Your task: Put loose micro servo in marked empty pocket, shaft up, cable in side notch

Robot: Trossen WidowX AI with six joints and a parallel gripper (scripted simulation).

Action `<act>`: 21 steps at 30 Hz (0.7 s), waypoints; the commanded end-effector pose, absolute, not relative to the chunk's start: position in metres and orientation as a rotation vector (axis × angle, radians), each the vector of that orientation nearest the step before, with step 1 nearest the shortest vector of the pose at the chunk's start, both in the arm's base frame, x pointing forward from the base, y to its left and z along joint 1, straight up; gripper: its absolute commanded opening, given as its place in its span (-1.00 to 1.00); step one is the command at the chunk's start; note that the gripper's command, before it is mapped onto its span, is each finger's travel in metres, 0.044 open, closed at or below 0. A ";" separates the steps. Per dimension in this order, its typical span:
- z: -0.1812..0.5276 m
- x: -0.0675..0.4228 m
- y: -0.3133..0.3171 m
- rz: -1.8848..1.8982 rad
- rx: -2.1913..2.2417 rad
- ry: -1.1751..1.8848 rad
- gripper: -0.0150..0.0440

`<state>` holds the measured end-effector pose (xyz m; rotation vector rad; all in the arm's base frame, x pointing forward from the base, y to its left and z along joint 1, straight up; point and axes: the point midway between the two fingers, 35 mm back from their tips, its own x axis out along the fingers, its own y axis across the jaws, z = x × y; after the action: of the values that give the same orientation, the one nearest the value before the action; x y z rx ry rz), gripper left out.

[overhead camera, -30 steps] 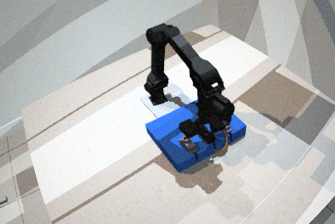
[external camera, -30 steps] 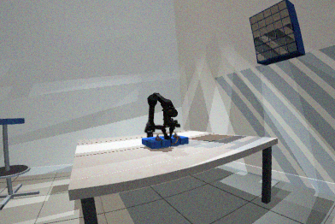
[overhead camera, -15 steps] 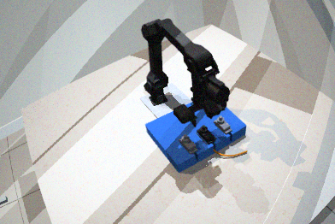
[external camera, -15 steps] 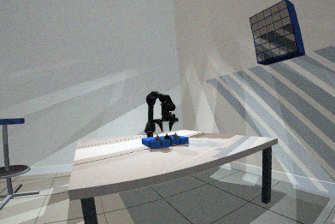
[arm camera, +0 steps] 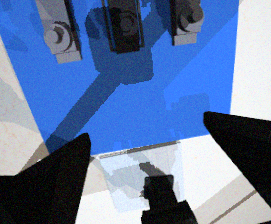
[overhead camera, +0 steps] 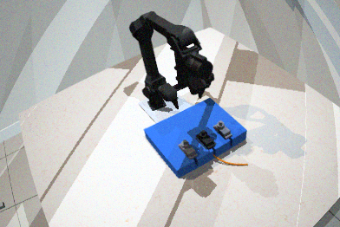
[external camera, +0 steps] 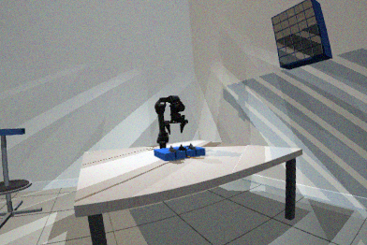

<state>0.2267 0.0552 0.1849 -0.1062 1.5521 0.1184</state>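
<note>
1. The black parallel-jaw gripper (overhead camera: 202,86) hung above the rear part of the flat blue rectangular deck (overhead camera: 173,134), well apart from the servos, with its fingers spread wide and nothing between them.
2. In the wrist view the two dark fingers framed the near edge of the blue deck (arm camera: 136,100), with the pale table top showing beneath them.
3. The dark, nearly black micro servo (overhead camera: 205,139) sat in the middle position of the row along the deck's front edge, between two grey servos.
4. One grey servo (overhead camera: 188,148) stood to one side of it and the other grey servo (overhead camera: 223,130) to the other side, each just beside it but apart.
5. A thin orange cable (overhead camera: 230,162) ran from the deck's front edge, below the dark servo, out onto the pale wooden table (overhead camera: 108,176).
6. Whether the dark servo's mounting ears lay flat on the deck could not be told for sure; the servo looked low and level in the top view.
7. In the wrist view the dark servo (arm camera: 124,25) showed a round shaft on its upper face.
</note>
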 end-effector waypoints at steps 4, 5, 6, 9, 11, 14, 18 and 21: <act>0.223 0.230 0.056 0.121 -0.093 1.498 1.00; 0.225 0.230 0.056 0.122 -0.093 1.496 1.00; 0.225 0.230 0.056 0.122 -0.093 1.496 1.00; 0.225 0.230 0.056 0.122 -0.093 1.496 1.00; 0.225 0.230 0.056 0.122 -0.093 1.496 1.00; 0.225 0.230 0.056 0.122 -0.093 1.496 1.00; 0.225 0.230 0.056 0.122 -0.093 1.496 1.00; 0.225 0.230 0.056 0.122 -0.093 1.496 1.00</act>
<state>0.2293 0.0554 0.2236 -0.0968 1.4977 0.1229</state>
